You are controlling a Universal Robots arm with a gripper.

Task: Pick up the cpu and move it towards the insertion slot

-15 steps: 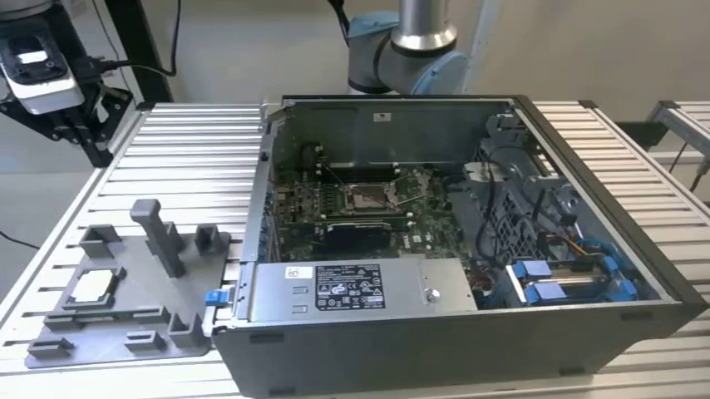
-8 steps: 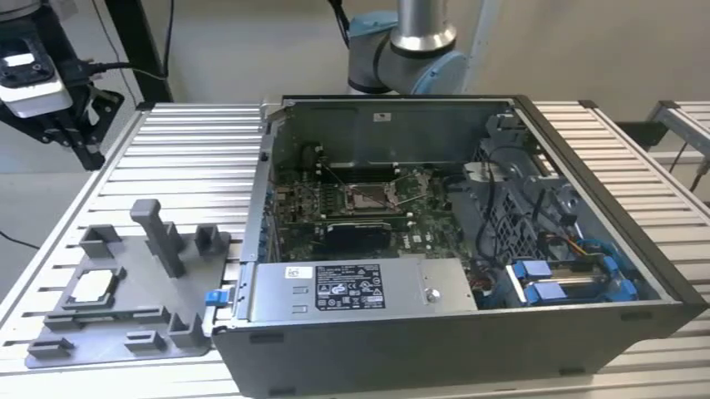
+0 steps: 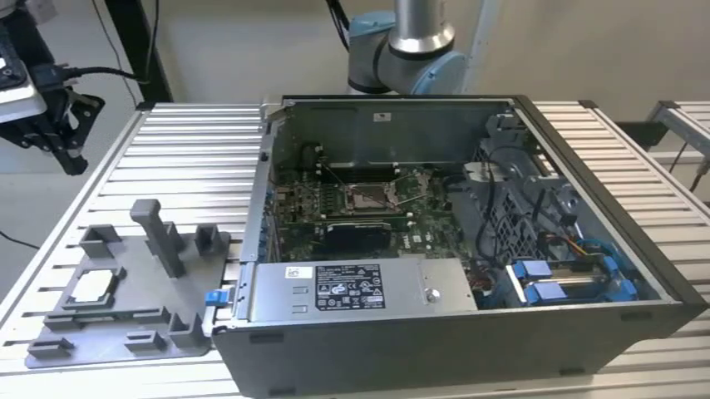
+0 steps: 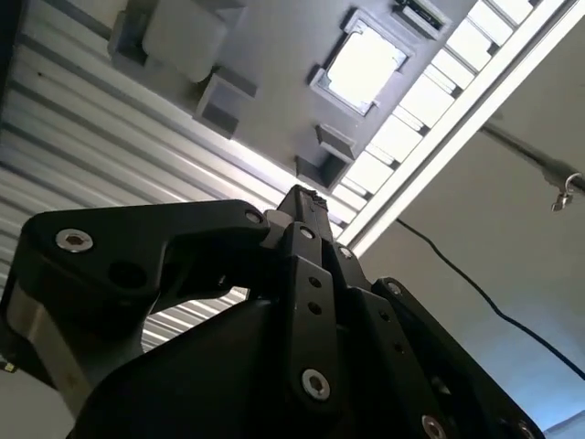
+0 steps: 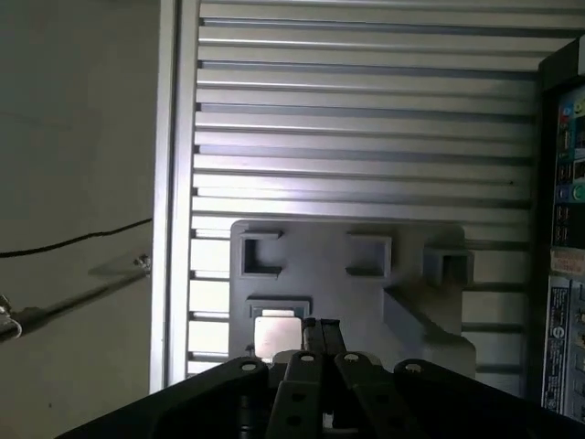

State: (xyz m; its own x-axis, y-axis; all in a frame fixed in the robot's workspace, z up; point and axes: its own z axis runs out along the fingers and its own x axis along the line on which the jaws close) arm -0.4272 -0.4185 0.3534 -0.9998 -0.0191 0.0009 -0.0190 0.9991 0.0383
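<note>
The cpu lies flat with its silvery top up in a pocket of the grey fixture tray, at the exterior view's left front. My gripper hangs high above the back of the tray, with its black fingers shut together and nothing between them. In both wrist views the cpu shows just beyond the shut fingertips, far below them. The insertion slot, a silver-framed square socket, sits on the green motherboard inside the open computer case.
The open computer case fills the table's middle and right, with a labelled power supply and blue drive clips inside. Grey posts rise from the tray. The arm's base stands behind the case. The table is ribbed aluminium.
</note>
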